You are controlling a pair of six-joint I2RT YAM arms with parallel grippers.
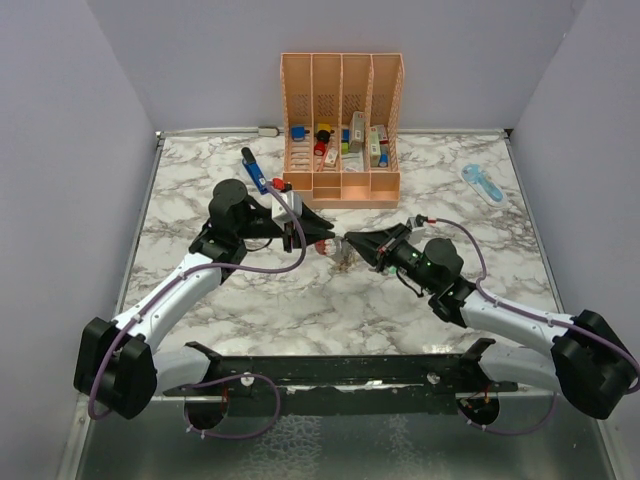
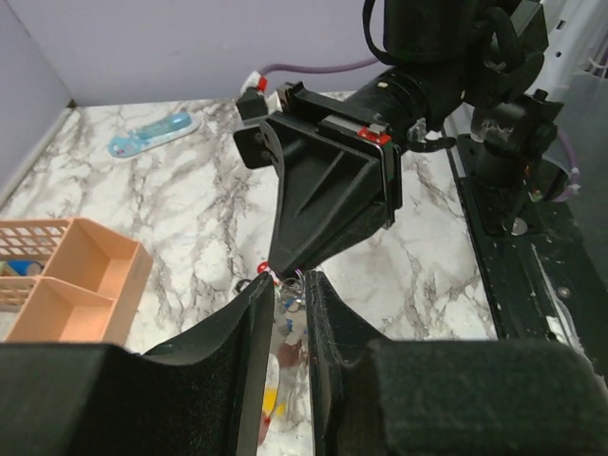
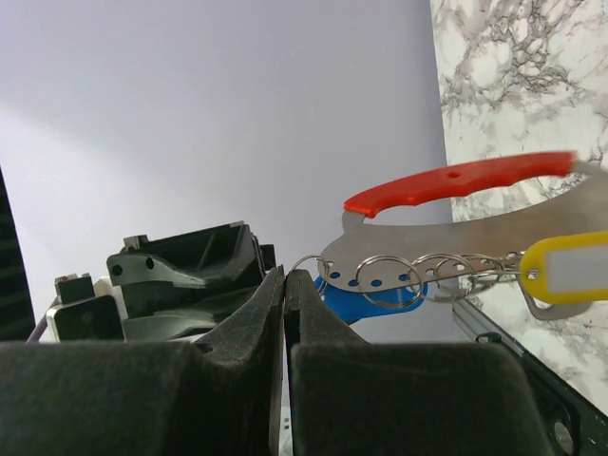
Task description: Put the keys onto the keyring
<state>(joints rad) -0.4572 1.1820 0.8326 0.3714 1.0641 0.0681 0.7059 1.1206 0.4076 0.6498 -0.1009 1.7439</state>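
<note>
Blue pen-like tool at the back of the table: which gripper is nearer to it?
Left. The left gripper lies just in front and to the right of the blue tool; the right gripper sits farther right, beyond the left one's tips.

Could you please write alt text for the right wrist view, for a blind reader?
A keyring, half red and half grey metal, sits just beyond the fingertips of the shut right gripper, strung with small wire rings, a blue tag and a yellow tag. The marble table is at upper right.
</note>
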